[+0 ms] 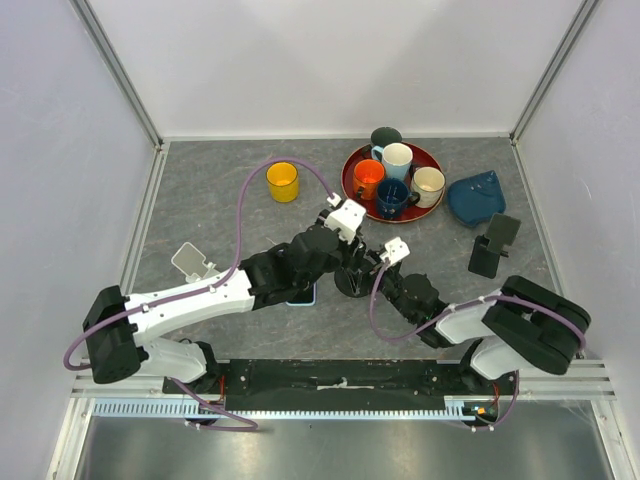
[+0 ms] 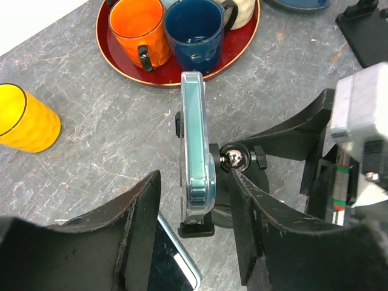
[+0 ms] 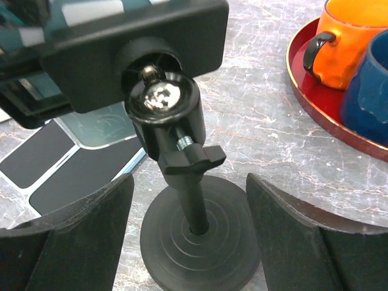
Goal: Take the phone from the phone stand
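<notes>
The phone (image 2: 195, 145), in a clear teal-edged case, stands edge-on in the cradle of the black phone stand (image 2: 242, 194). My left gripper (image 2: 194, 182) is open, with one finger (image 2: 136, 230) left of the phone and the other (image 2: 254, 224) right of it by the ball joint, and a gap shows on the left side. In the right wrist view my right gripper (image 3: 189, 188) is open, its fingers either side of the stand's round base (image 3: 200, 242), not touching it. In the top view both grippers, left (image 1: 338, 255) and right (image 1: 368, 272), meet at the stand (image 1: 350, 283).
A second phone (image 1: 303, 298) lies flat on the table under the left gripper. A red tray (image 1: 347, 183) with several mugs stands behind, and a yellow cup (image 1: 283, 181) to its left. A blue pouch (image 1: 477, 197), another black stand (image 1: 493, 243) and a white stand (image 1: 190, 262) are around.
</notes>
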